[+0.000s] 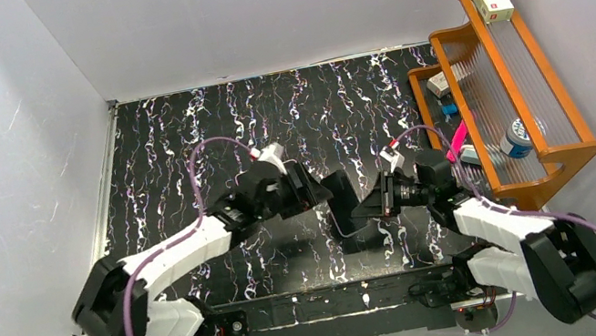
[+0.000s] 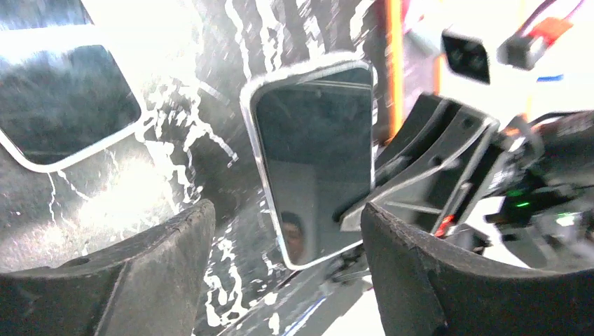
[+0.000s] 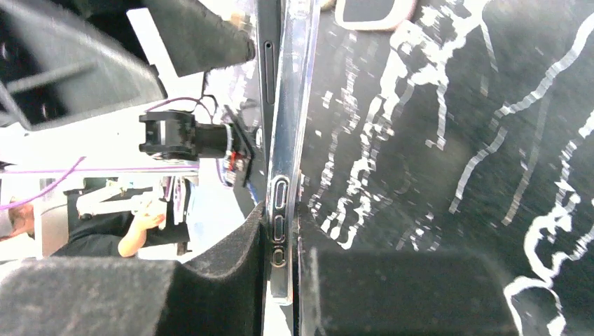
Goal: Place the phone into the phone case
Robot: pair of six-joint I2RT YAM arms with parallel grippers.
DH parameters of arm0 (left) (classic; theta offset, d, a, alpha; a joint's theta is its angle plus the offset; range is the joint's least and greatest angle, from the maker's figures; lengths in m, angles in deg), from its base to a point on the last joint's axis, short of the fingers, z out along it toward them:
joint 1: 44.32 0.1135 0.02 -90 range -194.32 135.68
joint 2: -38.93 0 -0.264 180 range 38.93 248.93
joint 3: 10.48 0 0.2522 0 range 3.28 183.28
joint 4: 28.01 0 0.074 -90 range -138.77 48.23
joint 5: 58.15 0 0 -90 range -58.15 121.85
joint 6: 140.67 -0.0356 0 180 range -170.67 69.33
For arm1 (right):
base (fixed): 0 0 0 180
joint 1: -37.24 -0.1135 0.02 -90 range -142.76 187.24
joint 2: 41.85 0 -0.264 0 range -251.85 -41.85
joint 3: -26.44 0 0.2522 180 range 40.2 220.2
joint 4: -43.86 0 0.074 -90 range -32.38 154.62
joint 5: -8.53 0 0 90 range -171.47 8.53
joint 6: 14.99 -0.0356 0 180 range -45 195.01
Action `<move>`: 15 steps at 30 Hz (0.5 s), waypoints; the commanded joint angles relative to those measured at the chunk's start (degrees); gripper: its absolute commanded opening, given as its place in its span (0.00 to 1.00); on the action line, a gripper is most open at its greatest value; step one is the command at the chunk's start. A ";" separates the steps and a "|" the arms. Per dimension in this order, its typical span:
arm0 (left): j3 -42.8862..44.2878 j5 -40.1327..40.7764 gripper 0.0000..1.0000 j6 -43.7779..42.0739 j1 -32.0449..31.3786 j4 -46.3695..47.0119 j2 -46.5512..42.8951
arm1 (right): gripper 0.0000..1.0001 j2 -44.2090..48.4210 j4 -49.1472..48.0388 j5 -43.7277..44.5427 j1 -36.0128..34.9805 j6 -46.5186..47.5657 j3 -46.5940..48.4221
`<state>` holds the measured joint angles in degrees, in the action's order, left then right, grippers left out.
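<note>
Noted plain white walls (image 1: 266,7) on three sides, a black, white-veined surface (image 1: 179,143) beneath the jaws, an orange wooden rack (image 1: 553,166) to their right, bright even light.

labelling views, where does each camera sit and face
top external: above, behind, looking down on black marbled table, left arm, right arm showing.
left wrist: on left arm, faces black clear-rimmed phone past its open left end effector.
right wrist: on right arm, right end effector clamps that phone edge-on.
both wrists share the phone.
</note>
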<state>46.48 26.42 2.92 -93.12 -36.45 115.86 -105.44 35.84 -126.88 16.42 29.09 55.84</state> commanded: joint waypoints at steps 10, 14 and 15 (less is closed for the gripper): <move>-0.83 -15.14 0.83 5.48 5.07 13.23 -10.47 | 0.01 17.79 -26.29 -3.10 -1.02 -14.93 0.24; -3.13 -18.73 0.77 9.07 5.11 23.66 -10.40 | 0.01 16.93 -30.44 -4.71 -1.36 -18.52 0.28; -3.53 -19.34 0.76 9.82 5.11 25.61 -10.32 | 0.01 16.45 -31.69 -5.13 -1.43 -19.37 0.01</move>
<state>44.86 12.51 8.84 -88.16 -22.35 106.96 -88.48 15.29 -129.98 15.57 14.84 55.69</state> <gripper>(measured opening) 0.786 0.199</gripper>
